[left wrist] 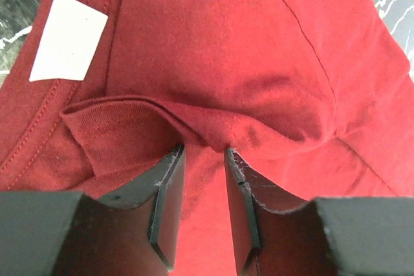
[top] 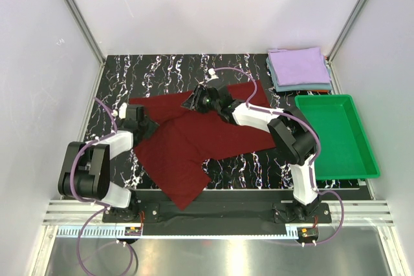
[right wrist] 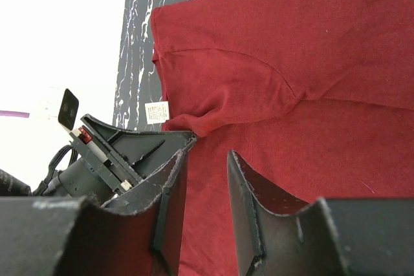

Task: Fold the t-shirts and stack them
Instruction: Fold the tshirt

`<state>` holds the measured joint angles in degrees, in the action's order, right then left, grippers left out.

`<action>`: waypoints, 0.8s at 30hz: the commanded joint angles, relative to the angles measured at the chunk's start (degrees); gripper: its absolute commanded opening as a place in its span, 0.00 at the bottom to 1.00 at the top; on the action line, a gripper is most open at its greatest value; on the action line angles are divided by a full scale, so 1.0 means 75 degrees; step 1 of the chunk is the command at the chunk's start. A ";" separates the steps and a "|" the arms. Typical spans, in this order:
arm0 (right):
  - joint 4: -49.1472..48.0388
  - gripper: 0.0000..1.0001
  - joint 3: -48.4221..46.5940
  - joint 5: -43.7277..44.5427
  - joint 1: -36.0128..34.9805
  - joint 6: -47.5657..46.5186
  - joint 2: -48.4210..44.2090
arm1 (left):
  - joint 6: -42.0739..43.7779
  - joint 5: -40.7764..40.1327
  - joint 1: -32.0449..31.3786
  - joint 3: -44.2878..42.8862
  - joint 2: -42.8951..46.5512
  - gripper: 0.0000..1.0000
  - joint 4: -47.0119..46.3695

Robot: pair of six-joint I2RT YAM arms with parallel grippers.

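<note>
The left gripper [left wrist: 204,154] is sitting low on the maroon t-shirt [top: 194,140], its jaws parted by only a narrow gap; a raised ridge of cloth is running across just ahead of its fingertips [left wrist: 169,179], and I cannot tell whether that fold is being pinched or merely pushed up. The white neck label [left wrist: 68,37] is lying ahead and to the left of those tips, so this gripper is working at the collar. The right gripper [right wrist: 204,159] is hovering over the shirt's body, also open by a narrow slot, with nothing showing between its jaws; flat cloth is lying under and ahead of it, a sleeve seam curving ahead and to the right.

The shirt is lying spread but crooked on the black marbled table [top: 162,72], one corner trailing back toward the arm bases. The folded lavender tee [top: 299,66] is resting on the grey-blue tee [top: 304,86], well off beyond the right gripper; the green tray [top: 365,159] is standing just nearer than that stack.

The cotton looks light, limp and ready to wrinkle; it will likely sag and drag rather than keep shape. Hems, collar and shoulder seams are probably the best holds, being thicker; a shallow pinch of a single layer may be slipping free.
</note>
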<state>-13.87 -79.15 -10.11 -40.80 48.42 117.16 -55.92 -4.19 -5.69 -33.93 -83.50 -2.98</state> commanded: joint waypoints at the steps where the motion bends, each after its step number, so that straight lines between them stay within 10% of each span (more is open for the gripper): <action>1: -0.0354 0.38 -0.0122 0.0024 -0.0068 -0.0082 0.0058 | 0.0050 -0.0426 -0.0026 -0.0163 -0.0139 0.36 -0.0610; 16: -0.0073 0.38 -0.0355 0.0024 -0.0068 -0.0409 0.0292 | 0.0144 -0.0473 -0.0026 -0.0433 -0.0432 0.37 -0.0856; 24: -0.0073 0.38 -0.0473 -0.0023 -0.0068 -0.0398 0.0433 | 0.0144 -0.0520 -0.0026 -0.0690 -0.0514 0.18 -0.0610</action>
<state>-13.43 -80.25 -10.13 -40.82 46.44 120.05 -55.42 -5.65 -5.69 -36.45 -87.00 -5.72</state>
